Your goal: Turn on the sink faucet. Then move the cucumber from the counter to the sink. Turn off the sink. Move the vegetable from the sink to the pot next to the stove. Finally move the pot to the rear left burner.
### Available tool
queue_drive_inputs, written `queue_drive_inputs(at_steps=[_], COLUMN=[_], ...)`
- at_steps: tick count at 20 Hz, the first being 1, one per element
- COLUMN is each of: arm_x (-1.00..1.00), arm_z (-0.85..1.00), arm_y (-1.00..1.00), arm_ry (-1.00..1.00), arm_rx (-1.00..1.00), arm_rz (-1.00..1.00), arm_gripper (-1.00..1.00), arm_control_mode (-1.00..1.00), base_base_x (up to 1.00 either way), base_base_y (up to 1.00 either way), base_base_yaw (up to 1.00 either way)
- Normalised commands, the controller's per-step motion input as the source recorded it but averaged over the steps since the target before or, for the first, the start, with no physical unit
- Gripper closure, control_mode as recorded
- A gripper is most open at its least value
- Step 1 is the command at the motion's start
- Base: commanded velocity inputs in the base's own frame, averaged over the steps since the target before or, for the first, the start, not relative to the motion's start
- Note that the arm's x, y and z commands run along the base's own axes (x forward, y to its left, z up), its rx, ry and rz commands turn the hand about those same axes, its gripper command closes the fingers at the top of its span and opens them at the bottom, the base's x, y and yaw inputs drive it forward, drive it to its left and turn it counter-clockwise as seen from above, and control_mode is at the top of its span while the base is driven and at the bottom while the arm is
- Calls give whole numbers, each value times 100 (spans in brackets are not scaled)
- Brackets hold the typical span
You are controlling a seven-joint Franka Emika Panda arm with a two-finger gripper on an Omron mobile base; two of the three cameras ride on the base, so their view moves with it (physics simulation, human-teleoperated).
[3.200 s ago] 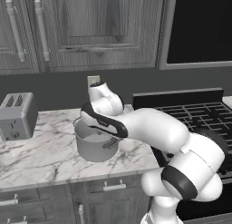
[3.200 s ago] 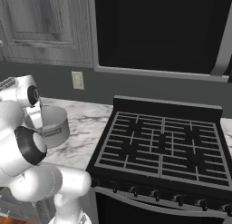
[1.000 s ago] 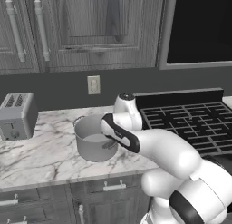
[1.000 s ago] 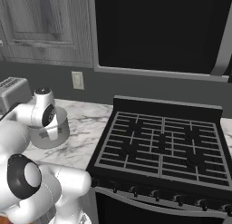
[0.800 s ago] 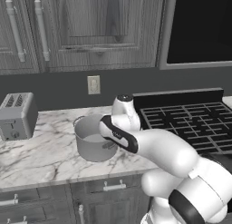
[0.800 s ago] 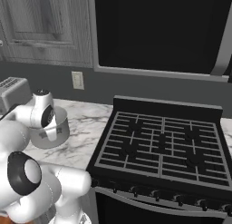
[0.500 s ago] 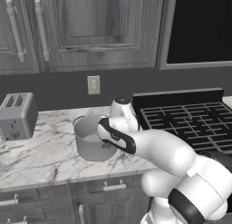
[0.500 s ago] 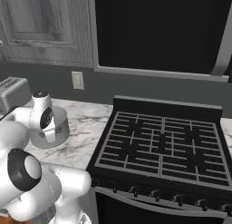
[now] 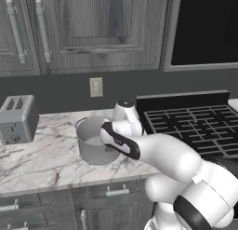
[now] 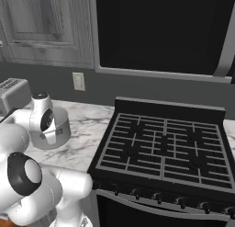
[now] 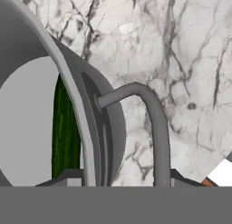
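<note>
Jaws astride the pot [image 11: 97, 128] rim and handle, cucumber [image 11: 65, 132] inside.

Grey pot [image 9: 93, 145] upright on marble counter [image 9: 42, 159] beside black stove [image 10: 160, 148], green cucumber [image 11: 65, 137] inside

You'll see a matt grey metal pot [image 9: 94, 145] on the veined, polished marble counter [image 9: 42, 161]; beside the pot, the stove [image 10: 160, 148] grates look rough black iron.
</note>
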Motion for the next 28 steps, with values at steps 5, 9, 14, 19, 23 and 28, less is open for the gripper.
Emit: queue_drive_inputs(at_steps=[5, 9, 14, 19, 23, 28], arm_x=[-31, -29, -17, -1, 0, 5], arm_z=[33, 41, 35, 34, 27, 21], arm_y=[-36, -51, -55, -70, -74, -67], arm_ry=[-16, -13, -9, -3, 0, 0], arm_rx=[0, 0, 0, 0, 1, 1], arm_rz=[-17, -25, -28, -31, -34, -32], arm_gripper=[100, 100, 100, 100, 100, 100], arm_control_mode=[-100, -100, -100, -100, -100, -100], base_base_x=[0, 0, 0, 0, 0, 0], base_base_y=[0, 0, 0, 0, 0, 0], base_base_yaw=[0, 0, 0, 0, 0, 0])
